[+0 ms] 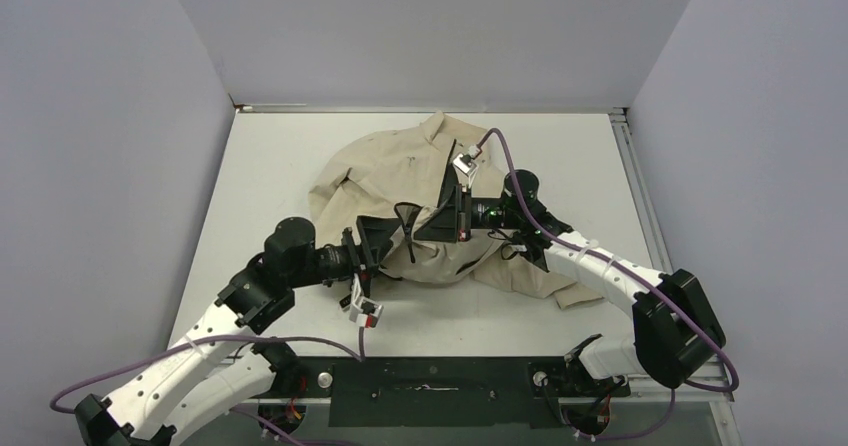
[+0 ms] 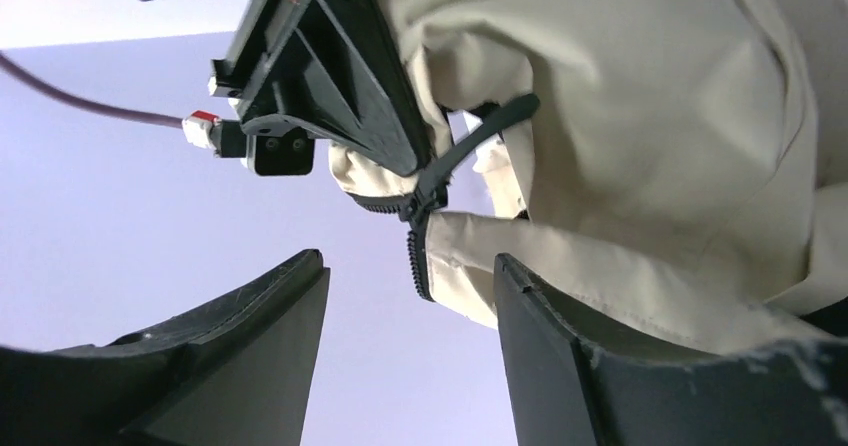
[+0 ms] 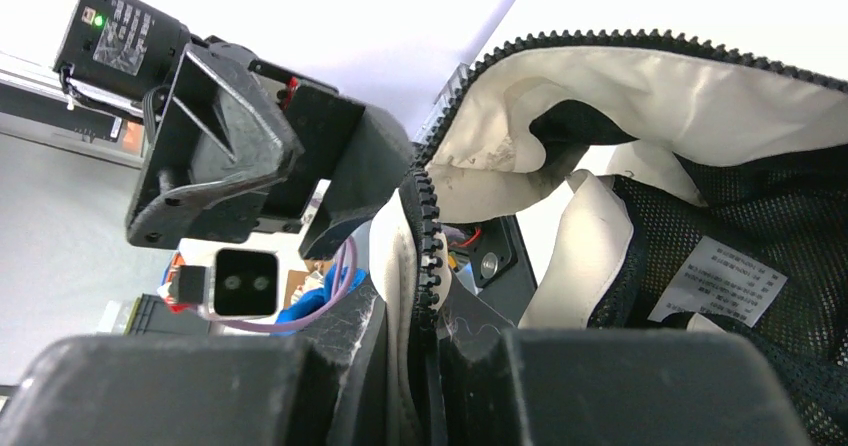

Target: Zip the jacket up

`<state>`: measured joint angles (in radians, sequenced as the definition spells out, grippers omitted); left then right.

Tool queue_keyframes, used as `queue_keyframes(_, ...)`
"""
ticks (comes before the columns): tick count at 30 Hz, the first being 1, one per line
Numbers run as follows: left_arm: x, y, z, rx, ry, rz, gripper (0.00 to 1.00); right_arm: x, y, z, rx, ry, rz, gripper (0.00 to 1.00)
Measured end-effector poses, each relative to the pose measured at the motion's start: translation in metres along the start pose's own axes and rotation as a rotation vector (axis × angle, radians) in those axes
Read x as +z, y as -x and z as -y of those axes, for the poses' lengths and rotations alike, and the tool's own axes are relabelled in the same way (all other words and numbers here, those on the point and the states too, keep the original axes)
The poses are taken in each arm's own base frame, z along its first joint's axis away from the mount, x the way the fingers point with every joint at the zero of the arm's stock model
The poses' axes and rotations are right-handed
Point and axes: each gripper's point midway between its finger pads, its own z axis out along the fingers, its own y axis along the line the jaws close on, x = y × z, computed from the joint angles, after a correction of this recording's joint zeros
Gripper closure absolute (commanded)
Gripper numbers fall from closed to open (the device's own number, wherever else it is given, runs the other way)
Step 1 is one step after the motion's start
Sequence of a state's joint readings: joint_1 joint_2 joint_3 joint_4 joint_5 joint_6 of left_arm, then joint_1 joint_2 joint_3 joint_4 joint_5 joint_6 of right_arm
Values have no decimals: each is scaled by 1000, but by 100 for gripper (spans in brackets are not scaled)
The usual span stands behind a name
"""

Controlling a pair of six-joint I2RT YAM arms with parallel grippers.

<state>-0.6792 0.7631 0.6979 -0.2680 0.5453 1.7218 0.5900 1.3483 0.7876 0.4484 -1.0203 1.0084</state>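
The beige jacket (image 1: pixel 395 171) lies bunched in the middle of the white table, its near part lifted. My right gripper (image 1: pixel 448 214) comes from the right and is shut on the jacket's black zipper edge (image 3: pixel 428 236). Beige fabric and zipper teeth are pinched between its fingers (image 3: pixel 370 316). Black mesh lining (image 3: pixel 760 196) with a white label (image 3: pixel 715 281) shows inside. My left gripper (image 1: pixel 385 238) is open just left of the hem. The zipper end (image 2: pixel 415 266) hangs between its fingertips (image 2: pixel 300 286), touching neither. A black tie-like pull (image 2: pixel 470 146) sits above.
The table (image 1: pixel 270 166) is bounded by grey walls at the left, back and right. A metal rail (image 1: pixel 632 181) runs along the right edge. A black base plate (image 1: pixel 430 391) lies at the near edge between the arm bases.
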Motion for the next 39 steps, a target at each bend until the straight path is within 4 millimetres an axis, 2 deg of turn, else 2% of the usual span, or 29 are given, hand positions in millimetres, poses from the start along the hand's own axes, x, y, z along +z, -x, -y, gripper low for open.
queue_keyframes(6, -11, 28, -6, -243, 93, 20, 38, 2, 10, -12, -18, 41, 30, 95)
queue_keyframes(11, 3, 41, 9, -433, 136, -7, 38, 7, 12, -16, -13, 68, 33, 95)
queue_keyframes(13, 10, 36, 15, -468, 152, -54, 39, 9, 10, -16, -8, 73, 29, 95)
queue_keyframes(16, 15, 17, 20, -495, 191, -159, 39, 11, 10, -16, -2, 70, 33, 95)
queue_keyframes(19, 10, 1, 20, -503, 247, -248, 39, 11, 11, -16, -3, 70, 35, 95)
queue_keyframes(22, 0, -7, 15, -504, 310, -294, 39, 11, 11, -17, -5, 71, 35, 95)
queue_keyframes(27, -19, 0, -1, -528, 402, -245, 38, 11, 12, -18, -8, 73, 36, 95)
queue_keyframes(30, -20, 4, -6, -551, 424, -217, 38, 12, 14, -20, -12, 76, 38, 95)
queue_keyframes(39, 5, 0, 22, -646, 333, -241, 38, 12, 15, -21, -15, 79, 39, 95)
